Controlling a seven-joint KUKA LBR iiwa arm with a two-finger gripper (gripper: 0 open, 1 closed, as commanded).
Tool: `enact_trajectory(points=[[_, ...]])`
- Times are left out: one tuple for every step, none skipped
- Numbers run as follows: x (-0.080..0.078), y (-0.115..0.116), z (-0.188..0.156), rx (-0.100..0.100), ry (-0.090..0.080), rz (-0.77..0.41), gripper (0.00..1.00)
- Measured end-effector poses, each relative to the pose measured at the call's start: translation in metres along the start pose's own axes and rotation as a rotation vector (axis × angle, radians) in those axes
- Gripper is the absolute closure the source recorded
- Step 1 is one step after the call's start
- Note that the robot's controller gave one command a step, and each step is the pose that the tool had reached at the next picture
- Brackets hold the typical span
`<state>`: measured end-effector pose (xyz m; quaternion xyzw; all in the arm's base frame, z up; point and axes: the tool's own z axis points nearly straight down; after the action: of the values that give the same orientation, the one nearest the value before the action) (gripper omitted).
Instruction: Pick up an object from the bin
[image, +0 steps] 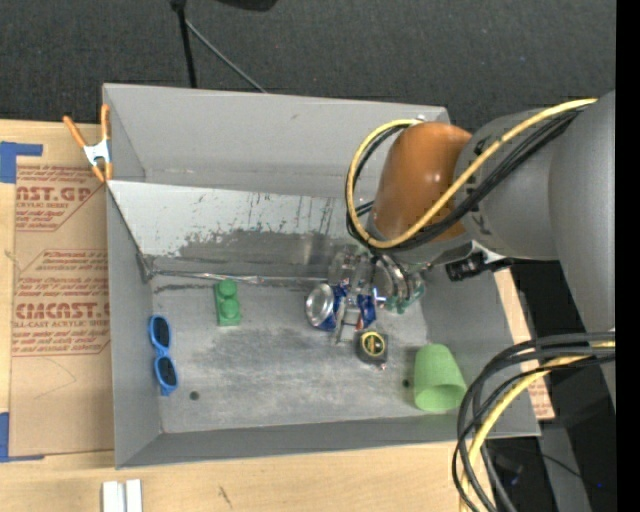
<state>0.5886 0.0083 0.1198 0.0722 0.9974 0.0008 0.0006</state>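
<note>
Item: grey metal bin (280, 390), contents sparse and well apart; end effector (366, 302) set low near the middle of the floor, right of centre, under the arm's orange cover (420, 185); whether it is released or clenched cannot be told, as its lower part merges with the clutter there; nearest thing, and the likely target: a small crumpled silver-and-blue shiny thing (322, 306), touching or just beside the end effector on its left side; a grasp on it is not shown; second nearest: a small round black-and-yellow thing (372, 346), just in front of the end effector; further: a green cup (437, 378) lying on its side toward the front right corner; a small green block (227, 303) left of centre; blue sunglasses (160, 353) near the left wall; progress, by judgement: the approach looks made, with nothing seen lifted; closing, lifting and clearing the rim remain; room: open floor to the left and front of the shiny thing; the sloped back wall (250, 215) rises close behind the end effector, so a straight upward lift appears the clearest way out.
</note>
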Motion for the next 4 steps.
enact_trajectory(points=[[-0.004, -0.009, 0.007, 0.001, 0.0, 0.169, 0.0], [-0.005, -0.011, 0.051, 0.001, 0.001, 0.324, 0.0], [-0.005, -0.011, 0.051, 0.001, 0.0, 0.323, 0.0], [-0.006, -0.011, 0.05, 0.001, -0.001, 0.323, 1.0]])
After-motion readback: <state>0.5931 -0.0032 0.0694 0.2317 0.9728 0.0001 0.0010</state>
